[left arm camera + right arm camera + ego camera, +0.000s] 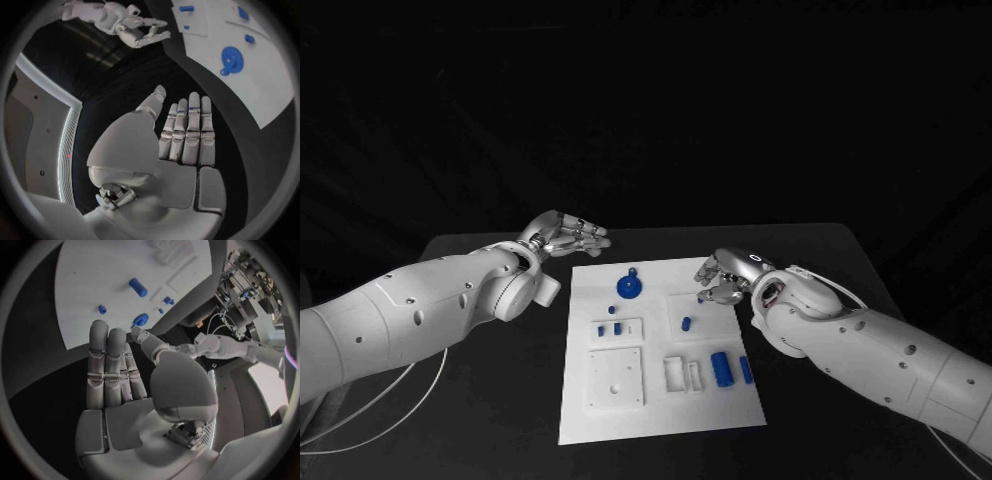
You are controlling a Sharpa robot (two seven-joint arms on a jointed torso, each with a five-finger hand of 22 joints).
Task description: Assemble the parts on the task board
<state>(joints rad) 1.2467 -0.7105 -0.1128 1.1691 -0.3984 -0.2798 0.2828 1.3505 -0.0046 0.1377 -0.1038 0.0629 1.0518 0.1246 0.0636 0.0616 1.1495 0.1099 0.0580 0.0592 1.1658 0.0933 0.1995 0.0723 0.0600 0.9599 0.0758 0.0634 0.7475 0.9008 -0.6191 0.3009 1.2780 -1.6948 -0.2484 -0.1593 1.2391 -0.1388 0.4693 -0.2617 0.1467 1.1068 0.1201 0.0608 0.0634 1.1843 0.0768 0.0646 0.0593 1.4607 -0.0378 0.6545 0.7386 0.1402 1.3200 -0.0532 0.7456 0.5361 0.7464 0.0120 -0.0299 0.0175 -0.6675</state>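
The task board lies mid-surface, its blue parts loose on it. Left robot hand is spread beside it; right robot hand seemingly empty above. A hasty reach could scatter parts.

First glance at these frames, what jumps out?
The white task board lying mid-table, with small blue parts scattered on it; one, a round blue disc, sits near its far end. Both silver hands flank that end, holding nothing: the left hand off the far-left corner, the right hand at the right edge.
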